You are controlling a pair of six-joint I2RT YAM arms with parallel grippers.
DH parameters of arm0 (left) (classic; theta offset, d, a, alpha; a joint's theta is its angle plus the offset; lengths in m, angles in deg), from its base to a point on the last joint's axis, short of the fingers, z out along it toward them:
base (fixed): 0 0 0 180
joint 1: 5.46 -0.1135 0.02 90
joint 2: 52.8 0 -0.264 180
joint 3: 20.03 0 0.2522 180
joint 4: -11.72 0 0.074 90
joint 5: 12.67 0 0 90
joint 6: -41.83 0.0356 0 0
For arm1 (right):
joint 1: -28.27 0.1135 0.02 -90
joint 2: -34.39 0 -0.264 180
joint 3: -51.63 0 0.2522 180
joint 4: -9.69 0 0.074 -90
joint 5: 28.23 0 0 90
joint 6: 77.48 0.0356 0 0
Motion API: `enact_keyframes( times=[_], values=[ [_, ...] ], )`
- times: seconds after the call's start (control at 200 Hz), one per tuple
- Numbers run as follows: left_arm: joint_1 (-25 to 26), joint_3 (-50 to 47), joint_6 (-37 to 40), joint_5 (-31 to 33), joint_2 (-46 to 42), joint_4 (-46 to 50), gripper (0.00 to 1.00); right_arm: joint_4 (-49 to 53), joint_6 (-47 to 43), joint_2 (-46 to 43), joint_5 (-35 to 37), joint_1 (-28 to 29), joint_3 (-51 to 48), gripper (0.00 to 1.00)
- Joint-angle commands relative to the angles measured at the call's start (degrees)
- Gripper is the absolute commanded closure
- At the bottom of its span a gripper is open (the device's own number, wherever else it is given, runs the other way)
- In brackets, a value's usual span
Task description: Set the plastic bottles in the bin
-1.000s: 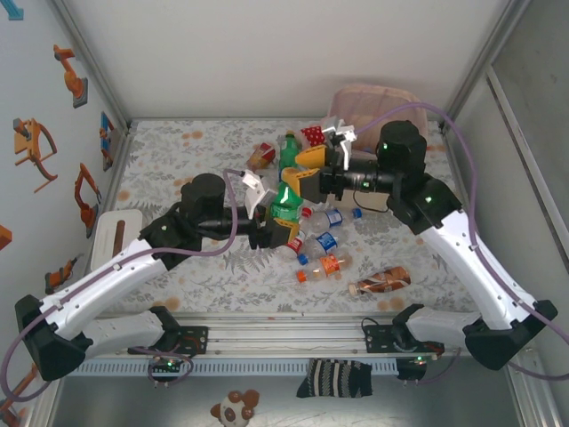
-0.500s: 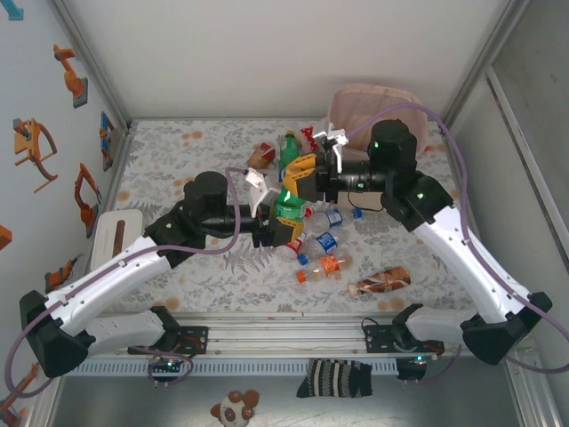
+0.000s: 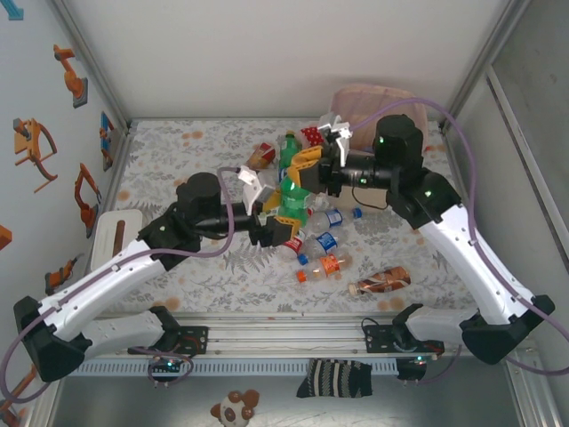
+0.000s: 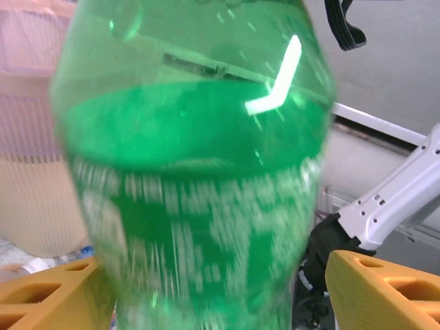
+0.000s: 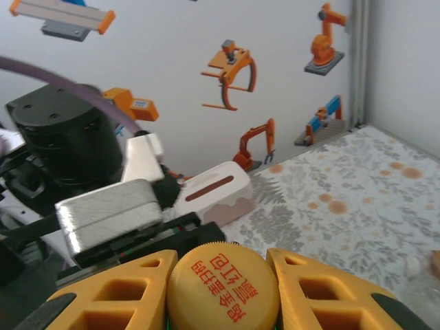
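A green plastic bottle (image 3: 292,197) with a yellow cap (image 5: 223,287) hangs over the table's middle between both arms. My right gripper (image 3: 305,169) is shut on that cap, one orange finger on each side. My left gripper (image 3: 281,222) sits around the bottle's lower body (image 4: 192,206) with its jaws open, and a small gap shows at the right finger (image 4: 385,289). The pink mesh bin (image 3: 373,102) stands at the back right, behind the right arm. Several more bottles lie on the mat: a second green one (image 3: 288,147), an orange one (image 3: 325,265) and a brown one (image 3: 380,281).
A red white-dotted soft item (image 3: 312,134) lies beside the bin. A white box (image 3: 114,233) sits at the left edge of the mat. Small clear bottles with blue labels (image 3: 327,240) are scattered under the two grippers. Metal frame posts line both sides.
My right gripper has closed on the green bottle's cap. My left jaws have widened around its body. The bottle has barely moved.
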Motion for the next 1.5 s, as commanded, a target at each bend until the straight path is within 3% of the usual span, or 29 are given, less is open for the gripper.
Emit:
enact_keyframes(
  times=[0.0, 0.34, 0.426, 0.571, 0.806, 1.212, 1.497],
  values=[
    [-0.24, -0.96, 0.83, 3.79, -3.07, 0.18, 0.21, 2.48, -0.78, 1.75, 5.65, -4.05, 4.99, 0.73],
    [-0.29, -3.88, -0.34, 9.32, -7.45, 1.32, 0.21, 6.2, 5.66, 12.76, 15.69, -21.22, 20.77, 0.77],
    [-0.29, -4.27, -0.69, 9.45, -7.93, 1.23, 0.21, 7.05, 6.43, 16.58, 17.57, -24.01, 24.5, 0.83],
    [-0.26, -4.48, -0.95, 9.82, -8.52, 1.37, 0.21, 11.0, 5.8, 23.33, 19.1, -27.3, 31.45, 0.83],
    [-0.25, -5.28, -1.48, 10.66, -9.33, 1.13, 0.21, 20.47, 2.02, 32.84, 17.12, -28.21, 38.37, 0.84],
    [-0.25, -6.59, -2.22, 11.18, -9.63, 0.73, 0.21, 23.38, 1.19, 41.22, 8.27, -28.13, 32.72, 0.86],
    [-0.2, -8.05, -2.67, 12.36, -10.96, 0.63, 0.21, 25.39, -0.59, 48.91, 7.15, -27.62, 32.49, 0.85]
  ],
)
